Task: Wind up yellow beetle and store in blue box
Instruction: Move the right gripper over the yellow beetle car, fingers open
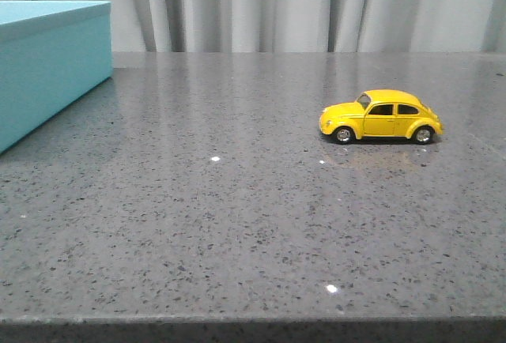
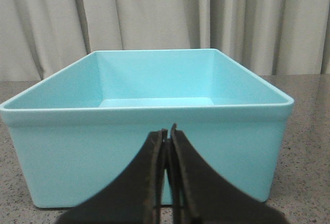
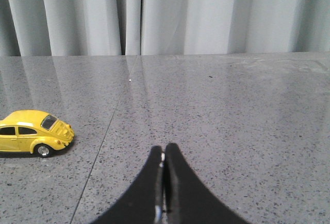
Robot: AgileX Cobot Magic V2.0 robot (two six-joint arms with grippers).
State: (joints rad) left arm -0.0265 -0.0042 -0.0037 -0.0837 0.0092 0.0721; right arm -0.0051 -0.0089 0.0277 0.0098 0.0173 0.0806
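Note:
The yellow beetle (image 1: pixel 381 117) stands on its wheels on the grey speckled table, right of centre in the front view, nose to the left. It also shows in the right wrist view (image 3: pixel 32 132). The blue box (image 1: pixel 47 65) sits at the far left of the table, open-topped and empty inside as the left wrist view (image 2: pixel 149 146) shows. My left gripper (image 2: pixel 167 130) is shut and empty, close in front of the box's near wall. My right gripper (image 3: pixel 164 149) is shut and empty, low over bare table, apart from the beetle. Neither gripper shows in the front view.
The grey speckled table (image 1: pixel 237 216) ends at a front edge near the bottom of the front view. Pale curtains (image 1: pixel 300 3) hang behind the table's far edge.

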